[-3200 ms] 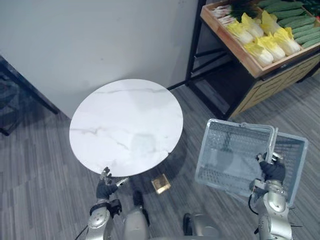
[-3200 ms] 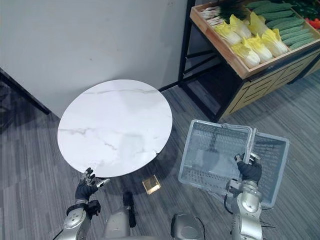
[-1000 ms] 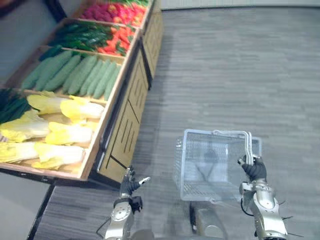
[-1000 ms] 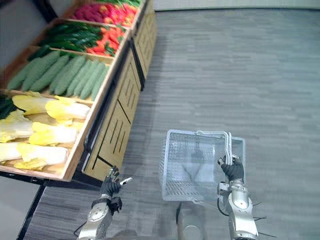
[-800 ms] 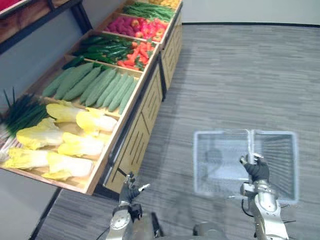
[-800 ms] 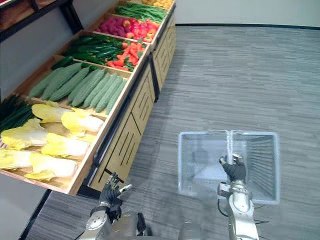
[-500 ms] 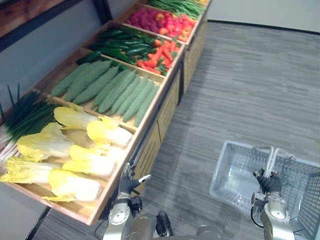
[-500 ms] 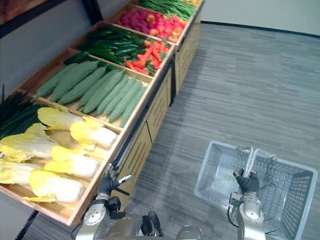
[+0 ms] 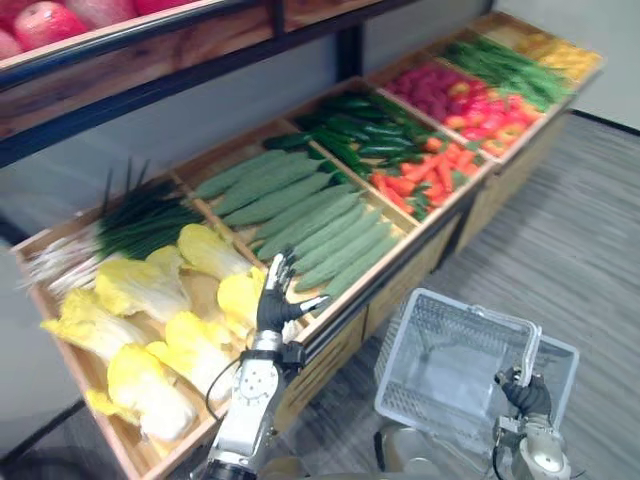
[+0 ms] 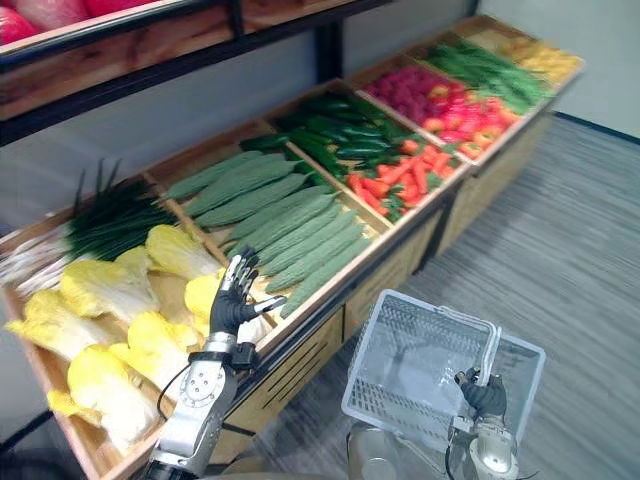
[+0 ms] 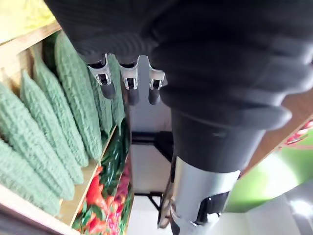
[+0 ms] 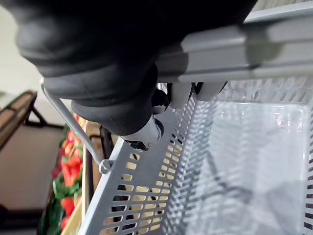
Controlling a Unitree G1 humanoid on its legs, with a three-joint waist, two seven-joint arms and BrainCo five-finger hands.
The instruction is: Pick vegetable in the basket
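Observation:
My right hand (image 9: 527,395) is shut on the handle (image 12: 254,44) of a grey mesh basket (image 9: 450,310), which hangs empty at the lower right, in front of the produce stand. My left hand (image 9: 272,308) is open with straight fingers (image 11: 129,88). It is raised over the stand's front edge, between the yellow cabbages (image 9: 150,290) and the pale green bitter gourds (image 9: 320,215), and holds nothing. The bitter gourds (image 11: 54,112) lie just past its fingertips in the left wrist view.
The wooden stand (image 9: 400,265) slopes from lower left to upper right. Its bins hold green onions (image 9: 140,220), dark cucumbers (image 9: 360,125), red and orange peppers (image 9: 430,165) and green beans (image 9: 505,65). An upper shelf (image 9: 180,45) overhangs the back. Grey floor (image 9: 590,230) lies at the right.
The camera has swung toward the stand, which now spans the view. My left hand has risen from below the stand's edge to above it. My right hand keeps its hold on the basket handle.

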